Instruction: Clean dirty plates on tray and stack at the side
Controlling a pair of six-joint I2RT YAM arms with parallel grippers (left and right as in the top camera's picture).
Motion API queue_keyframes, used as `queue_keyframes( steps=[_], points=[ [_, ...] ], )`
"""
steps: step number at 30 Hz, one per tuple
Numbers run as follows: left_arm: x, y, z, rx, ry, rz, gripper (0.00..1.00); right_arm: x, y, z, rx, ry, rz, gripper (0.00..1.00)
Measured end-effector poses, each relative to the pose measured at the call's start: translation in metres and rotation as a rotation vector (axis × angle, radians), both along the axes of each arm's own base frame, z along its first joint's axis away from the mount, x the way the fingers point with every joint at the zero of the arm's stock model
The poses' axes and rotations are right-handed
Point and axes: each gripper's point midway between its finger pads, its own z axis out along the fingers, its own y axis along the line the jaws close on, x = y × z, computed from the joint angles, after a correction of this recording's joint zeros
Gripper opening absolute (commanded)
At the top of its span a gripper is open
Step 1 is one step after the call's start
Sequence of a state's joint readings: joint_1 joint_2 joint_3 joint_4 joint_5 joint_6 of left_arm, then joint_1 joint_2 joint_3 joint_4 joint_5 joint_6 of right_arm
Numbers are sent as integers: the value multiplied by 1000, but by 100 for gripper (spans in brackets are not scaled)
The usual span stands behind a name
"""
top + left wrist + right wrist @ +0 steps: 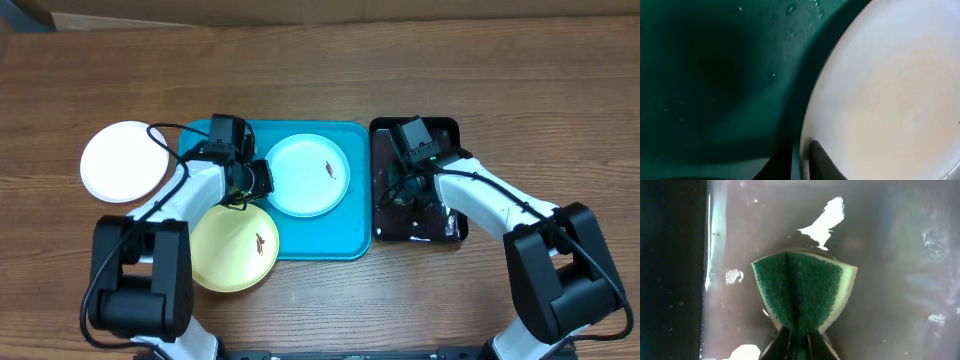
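Note:
The light blue plate [308, 175], with a small brown smear, lies on the teal tray [340, 245]. My left gripper [258, 181] is at the plate's left rim. In the left wrist view its fingers [802, 162] are part open around the plate's rim [880, 100], one above and one below. The pale yellow plate [235, 247], also smeared, overlaps the tray's front left corner. The white plate [122, 161] lies on the table left of the tray. My right gripper [400, 190] is shut on a green sponge [802, 292].
The narrow black tray [447, 128] stands right of the teal tray and holds a film of water with foam patches [822, 220]. The sponge is low over its wet floor. Wooden table surrounds both trays.

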State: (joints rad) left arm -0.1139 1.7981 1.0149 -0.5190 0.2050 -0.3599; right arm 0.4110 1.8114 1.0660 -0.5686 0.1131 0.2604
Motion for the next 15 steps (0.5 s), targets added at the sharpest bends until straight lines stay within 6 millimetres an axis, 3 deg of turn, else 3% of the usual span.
queue_keyframes(
  steps=[1, 6, 11, 15],
  points=[
    [0, 0, -1, 0, 9, 1, 4, 0, 0, 0, 0, 0, 1, 5],
    [8, -1, 3, -1, 1, 4, 4, 0, 0, 1, -4, 3, 0, 4],
    [7, -1, 2, 1, 7, 2, 18, 5, 1, 13, -11, 4, 5, 4],
    [6, -1, 2, 0, 10, 3, 19, 11, 4, 20, -9, -13, 16, 4]
  ],
)
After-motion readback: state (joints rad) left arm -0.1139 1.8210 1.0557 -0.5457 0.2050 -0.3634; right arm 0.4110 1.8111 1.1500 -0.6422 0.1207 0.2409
